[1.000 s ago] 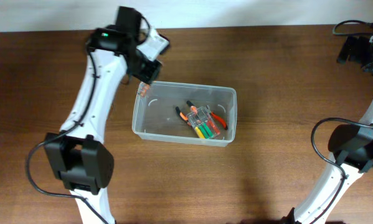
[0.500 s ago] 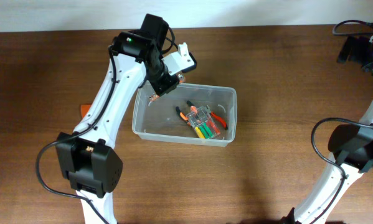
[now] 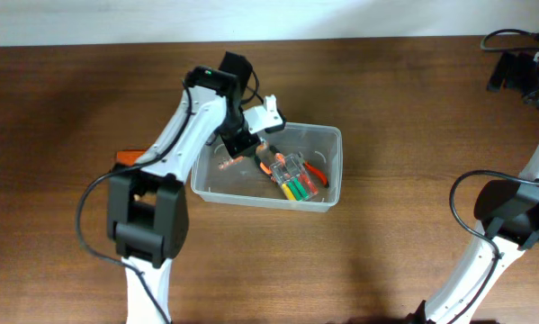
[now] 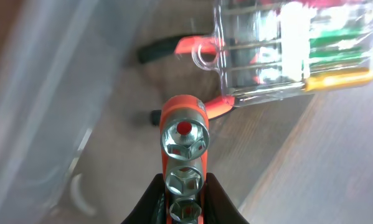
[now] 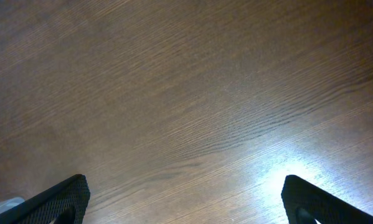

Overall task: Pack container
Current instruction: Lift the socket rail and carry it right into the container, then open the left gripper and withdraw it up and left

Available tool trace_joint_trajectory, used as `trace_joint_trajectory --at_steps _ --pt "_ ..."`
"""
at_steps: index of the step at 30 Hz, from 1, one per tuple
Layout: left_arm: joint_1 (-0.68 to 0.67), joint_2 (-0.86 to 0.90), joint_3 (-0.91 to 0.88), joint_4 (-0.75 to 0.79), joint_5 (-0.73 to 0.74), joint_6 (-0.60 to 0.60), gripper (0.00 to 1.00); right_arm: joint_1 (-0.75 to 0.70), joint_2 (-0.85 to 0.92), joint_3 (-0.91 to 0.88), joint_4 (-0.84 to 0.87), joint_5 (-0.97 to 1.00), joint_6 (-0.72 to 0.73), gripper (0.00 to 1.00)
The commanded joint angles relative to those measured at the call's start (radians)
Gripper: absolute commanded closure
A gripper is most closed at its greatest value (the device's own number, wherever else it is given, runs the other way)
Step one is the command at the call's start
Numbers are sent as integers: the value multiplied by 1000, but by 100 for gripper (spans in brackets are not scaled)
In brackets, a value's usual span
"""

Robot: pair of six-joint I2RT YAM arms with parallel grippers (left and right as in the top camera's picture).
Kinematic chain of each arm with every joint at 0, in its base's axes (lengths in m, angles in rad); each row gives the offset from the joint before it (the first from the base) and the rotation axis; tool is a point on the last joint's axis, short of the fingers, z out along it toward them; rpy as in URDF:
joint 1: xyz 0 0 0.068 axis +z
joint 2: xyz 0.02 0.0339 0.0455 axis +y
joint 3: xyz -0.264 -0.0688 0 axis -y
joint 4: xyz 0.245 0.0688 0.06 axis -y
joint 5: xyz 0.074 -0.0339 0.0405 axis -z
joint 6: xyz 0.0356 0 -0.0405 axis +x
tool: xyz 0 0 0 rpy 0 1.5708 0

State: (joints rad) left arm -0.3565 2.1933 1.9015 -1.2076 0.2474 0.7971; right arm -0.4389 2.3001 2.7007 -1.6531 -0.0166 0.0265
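**Wood-grain table, bin at its centre: socket holder on its way in**

Brown wood-grain table (image 3: 404, 261) fills the overhead view. The container (image 3: 213, 184) sits near its middle, long sides running 9 to 3 o'clock. It is a clear, colourless rectangular bin with rounded corners and a raised rim, and the wood shows through its walls and floor. Toward its 4 o'clock corner a small clear case (image 3: 298, 183) of green, yellow and red pieces lies partly over orange-handled pliers (image 3: 267, 162).

The left gripper (image 4: 183, 186) is clamped tight on an orange socket holder (image 4: 184, 134), whose metal hex sockets face the wrist camera. It hangs over the bin's interior, at about 10 o'clock of the case. The right gripper (image 5: 183, 196) stands wide apart, holding nothing, over bare wood near the table's 2 o'clock corner.

The step in hand looks like setting the holder down. To do it well, the arm should lower toward the free floor in the bin's 9 o'clock half, clear of the pliers' handles. It should release only when low, so the holder neither bounces nor lands tilted on the case.
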Motion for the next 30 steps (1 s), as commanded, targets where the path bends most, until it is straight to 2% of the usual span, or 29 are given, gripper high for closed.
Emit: trace_joint_trajectory --at_steps 1,4,8,10,11,13,17,23,30 --pt "-8 48 -4 2 19 28 98 0 -8 19 0 -2 8 1" --pt "-7 83 -4 -4 18 27 98 0 -8 19 0 -1 9 1" --pt "-7 114 -4 -7 6 27 92 0 -8 19 0 -1 8 1" --pt "-7 123 -4 -8 -4 23 86 0 -8 19 0 -2 8 1" --pt "-7 124 -4 -8 -4 18 76 0 -8 19 0 -2 8 1" --pt "-7 126 -4 -8 -4 11 65 0 -8 19 0 -1 8 1" --pt "-7 126 -3 -3 -3 -14 52 0 -8 19 0 -1 8 1" --pt "27 119 66 -35 52 -87 51 0 -8 19 0 -2 9 1" --pt "88 85 301 -138 63 -161 50 0 -8 19 0 -1 8 1"
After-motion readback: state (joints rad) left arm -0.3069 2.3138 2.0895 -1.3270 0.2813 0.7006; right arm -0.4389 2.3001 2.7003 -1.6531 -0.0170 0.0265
